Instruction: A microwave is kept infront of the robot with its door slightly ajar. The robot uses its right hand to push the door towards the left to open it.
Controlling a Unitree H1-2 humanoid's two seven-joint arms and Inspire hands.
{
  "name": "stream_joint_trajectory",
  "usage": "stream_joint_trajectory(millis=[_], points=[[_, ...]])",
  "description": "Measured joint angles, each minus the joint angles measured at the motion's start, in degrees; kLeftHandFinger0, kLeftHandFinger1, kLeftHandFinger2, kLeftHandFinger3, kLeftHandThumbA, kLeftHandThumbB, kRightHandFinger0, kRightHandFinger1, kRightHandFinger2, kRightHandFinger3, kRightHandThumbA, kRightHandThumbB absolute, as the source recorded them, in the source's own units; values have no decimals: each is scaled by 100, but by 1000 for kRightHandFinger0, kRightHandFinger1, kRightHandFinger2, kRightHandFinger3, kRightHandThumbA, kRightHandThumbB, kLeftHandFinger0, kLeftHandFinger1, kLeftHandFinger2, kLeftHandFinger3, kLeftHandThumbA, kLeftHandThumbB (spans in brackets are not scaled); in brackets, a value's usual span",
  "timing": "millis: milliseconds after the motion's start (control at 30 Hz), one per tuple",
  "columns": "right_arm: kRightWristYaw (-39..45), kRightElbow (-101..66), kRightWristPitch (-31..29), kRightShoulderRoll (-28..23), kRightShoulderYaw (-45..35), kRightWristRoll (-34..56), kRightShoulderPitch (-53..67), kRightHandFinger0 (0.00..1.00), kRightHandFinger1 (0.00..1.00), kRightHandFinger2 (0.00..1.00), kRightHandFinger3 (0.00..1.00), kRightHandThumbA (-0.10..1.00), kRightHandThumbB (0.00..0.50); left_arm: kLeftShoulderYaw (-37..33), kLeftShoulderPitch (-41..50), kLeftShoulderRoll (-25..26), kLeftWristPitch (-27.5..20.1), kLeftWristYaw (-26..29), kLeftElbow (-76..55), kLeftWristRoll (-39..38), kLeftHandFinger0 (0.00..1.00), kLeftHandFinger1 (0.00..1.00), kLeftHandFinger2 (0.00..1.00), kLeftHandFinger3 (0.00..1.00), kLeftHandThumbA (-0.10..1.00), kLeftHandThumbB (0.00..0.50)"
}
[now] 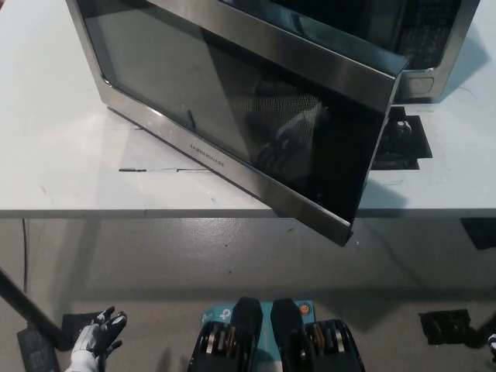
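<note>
Fingers of the white left hand (94, 339) were spread apart and held nothing, low at the lower left, well below the microwave (422, 35) on the white table (54, 155). Its door (232, 108) stood swung out past the table edge; the cavity seemed hidden.

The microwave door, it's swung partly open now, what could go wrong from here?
The microwave door hangs out past the table edge, so a hard push could slide or tip the whole microwave rather than just swing the door. The right robot hand is not clearly in view, so its next contact with the door can't be checked and it may miss or clip the door's free edge. The left robot hand rests low, open, too far to steady anything.
</note>
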Motion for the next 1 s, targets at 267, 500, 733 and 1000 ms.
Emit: stream_joint_trajectory(millis=[267,500,733,1000], points=[[-48,31,-89,8,1,1,1,245,373,481,739,725,322,-1,0,2,-2,0,12,0,1000,1000,1000,943,427,138],[-53,36,-96,9,1,1,1,245,373,481,739,725,322,-1,0,2,-3,0,12,0,1000,1000,1000,943,427,138],[-58,38,-99,9,1,1,2,245,373,481,739,725,322,-1,0,2,-3,0,13,0,1000,1000,1000,943,427,138],[-62,38,-101,9,2,1,2,245,373,481,739,725,322,-1,0,2,-4,-1,13,0,1000,1000,1000,943,427,138]])
